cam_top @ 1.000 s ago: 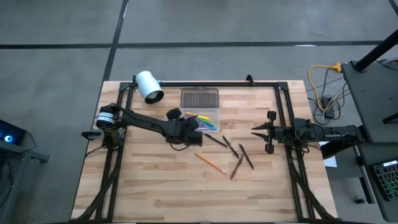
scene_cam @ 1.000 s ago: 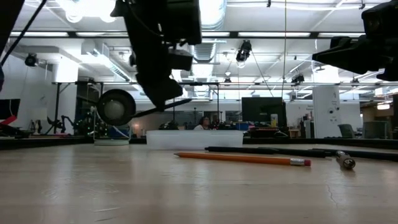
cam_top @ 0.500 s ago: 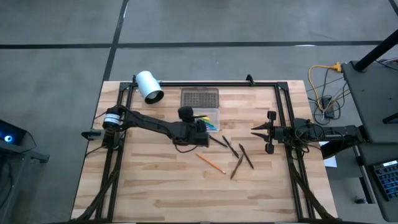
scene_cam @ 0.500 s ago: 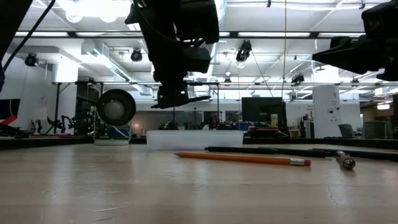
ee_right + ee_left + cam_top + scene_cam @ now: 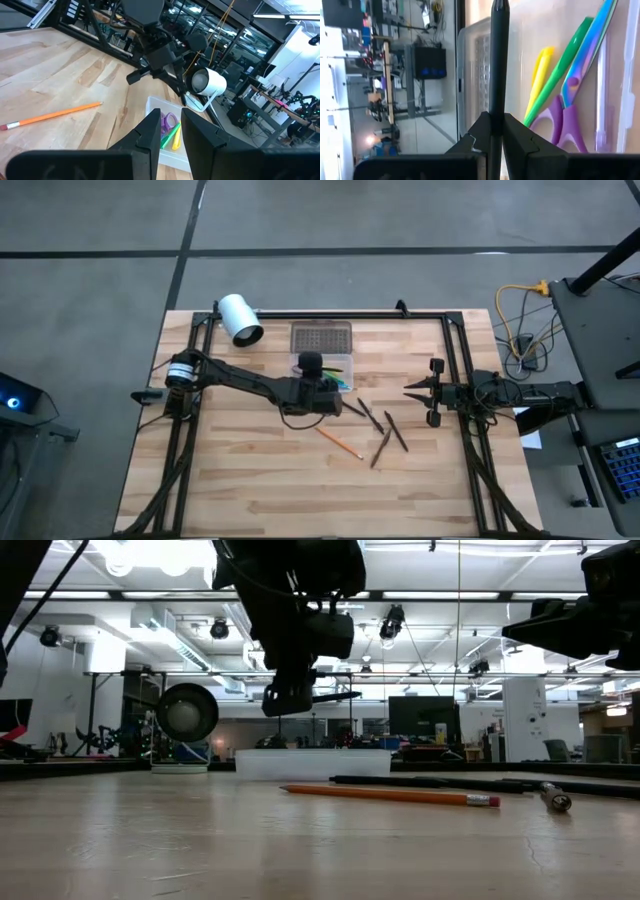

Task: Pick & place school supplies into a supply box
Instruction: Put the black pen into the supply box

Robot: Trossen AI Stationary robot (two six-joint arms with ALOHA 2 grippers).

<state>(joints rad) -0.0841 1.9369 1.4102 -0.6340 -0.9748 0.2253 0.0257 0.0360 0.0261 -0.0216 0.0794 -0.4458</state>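
Scissors (image 5: 559, 117) inside box (image 5: 470, 75) show best wrist-side.

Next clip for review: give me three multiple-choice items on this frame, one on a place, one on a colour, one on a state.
1. Where is the left pincer?
A. Over the supply box
B. Beside the white cylinder
C. At the table's front edge

2. What colour are the scissors' handles?
A. Orange
B. Purple
C. Black

3. What is the left pincer doing?
A. Open, empty
B. Shut on a dark pen
C. Shut on the orange pencil

Key: 1 A, the high view shows it there; 2 B, the left wrist view shows purple; 3 B, the pen sits between the closed fingers.
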